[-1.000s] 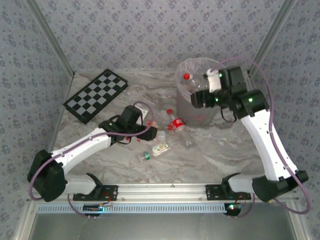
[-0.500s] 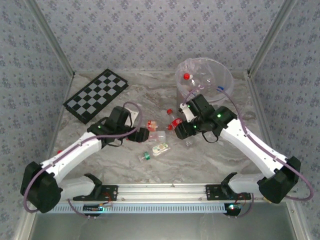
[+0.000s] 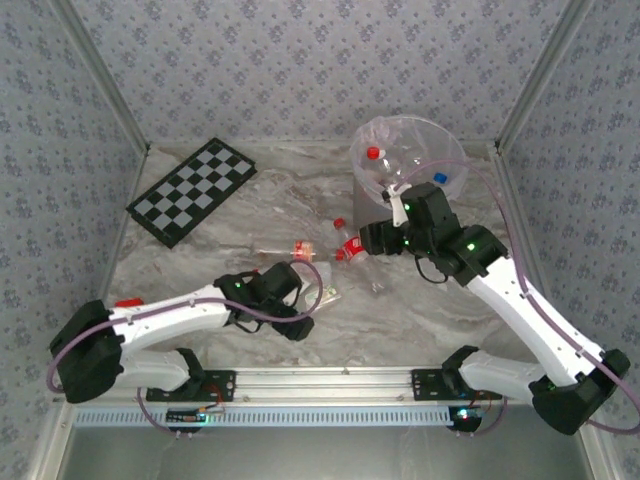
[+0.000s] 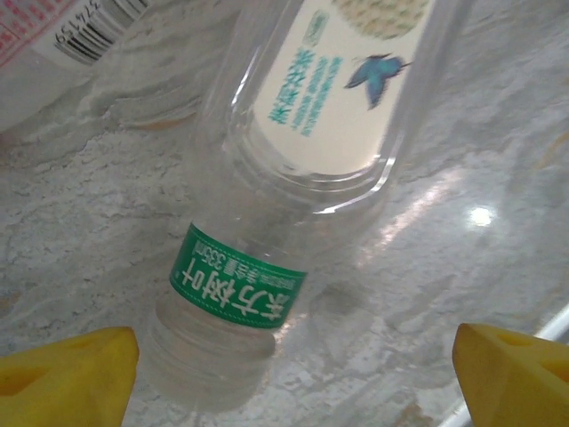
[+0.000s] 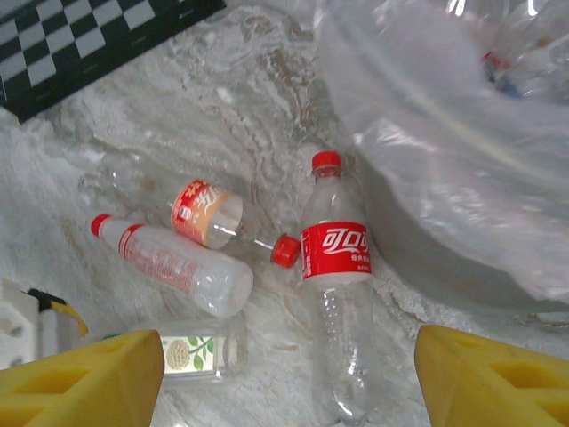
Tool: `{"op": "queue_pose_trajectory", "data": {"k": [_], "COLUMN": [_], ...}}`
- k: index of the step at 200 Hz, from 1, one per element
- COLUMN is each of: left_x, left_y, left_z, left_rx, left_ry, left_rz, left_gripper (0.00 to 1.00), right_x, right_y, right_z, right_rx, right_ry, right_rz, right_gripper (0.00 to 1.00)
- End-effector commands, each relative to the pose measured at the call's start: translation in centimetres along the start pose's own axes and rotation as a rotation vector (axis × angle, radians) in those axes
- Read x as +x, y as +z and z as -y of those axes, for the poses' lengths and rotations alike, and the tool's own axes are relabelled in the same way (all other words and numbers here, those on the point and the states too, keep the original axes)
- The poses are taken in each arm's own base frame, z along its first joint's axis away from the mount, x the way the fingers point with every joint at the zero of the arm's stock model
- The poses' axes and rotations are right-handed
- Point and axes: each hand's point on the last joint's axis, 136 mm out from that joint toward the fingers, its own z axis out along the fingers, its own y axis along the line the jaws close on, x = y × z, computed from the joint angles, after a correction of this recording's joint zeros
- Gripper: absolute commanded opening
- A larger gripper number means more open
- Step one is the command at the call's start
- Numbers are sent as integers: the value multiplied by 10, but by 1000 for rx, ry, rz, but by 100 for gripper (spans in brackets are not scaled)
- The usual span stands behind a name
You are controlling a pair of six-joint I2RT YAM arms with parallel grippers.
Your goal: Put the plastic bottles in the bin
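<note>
Several plastic bottles lie in the middle of the marble table (image 3: pixel 200 260). My left gripper (image 4: pixel 293 382) is open, low over a clear bottle with a green neck band (image 4: pixel 236 289) and a white butterfly label; its neck end lies between the yellow fingertips (image 4: pixel 67 374). My right gripper (image 5: pixel 289 382) is open above a red-labelled bottle (image 5: pixel 336 294) that lies beside the bin (image 5: pixel 427 133). To the left lie an orange-labelled bottle (image 5: pixel 209 213) and a red-printed one (image 5: pixel 169 267). The bin (image 3: pixel 452 150) holds bottles.
A black-and-white chequered board (image 3: pixel 195 190) lies at the back left. A small red object (image 3: pixel 127 302) sits beside the left arm. Patterned walls close the table on three sides. The bin's loose bag liner (image 5: pixel 462 178) hangs close to the right gripper.
My right arm came off the bin and dropped over the red-labelled bottle. My left arm pulled back toward the near edge onto the green-banded bottle.
</note>
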Motion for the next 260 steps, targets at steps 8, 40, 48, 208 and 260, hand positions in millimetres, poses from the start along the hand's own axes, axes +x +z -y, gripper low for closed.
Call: {"op": "queue_pose_trajectory", "data": {"k": [8,40,48,208,260], "left_x": [-2,-2,-2,-96,-120], "left_y": [14,28,30,-97,-113], "left_z": [-8,-20,-21,7,7], "left_rx": [-63,-153,-160,53,69], "left_ry": [39,26,32,-16,-13], "left_rz": [-24,-75,-87,574,695], "left_gripper": [86,71,67,26,26], "right_x": [1,15,15,-30,-52], "right_y": [3,11,12,14,21], "right_z": [8,13,12,-45,-86], "right_rx": [35,50,48,-322,-526], "right_ry": [48,53,53,212,254], "right_rz": [0,-38,-38,70,71], "right_gripper": [76,76,76,92,100]}}
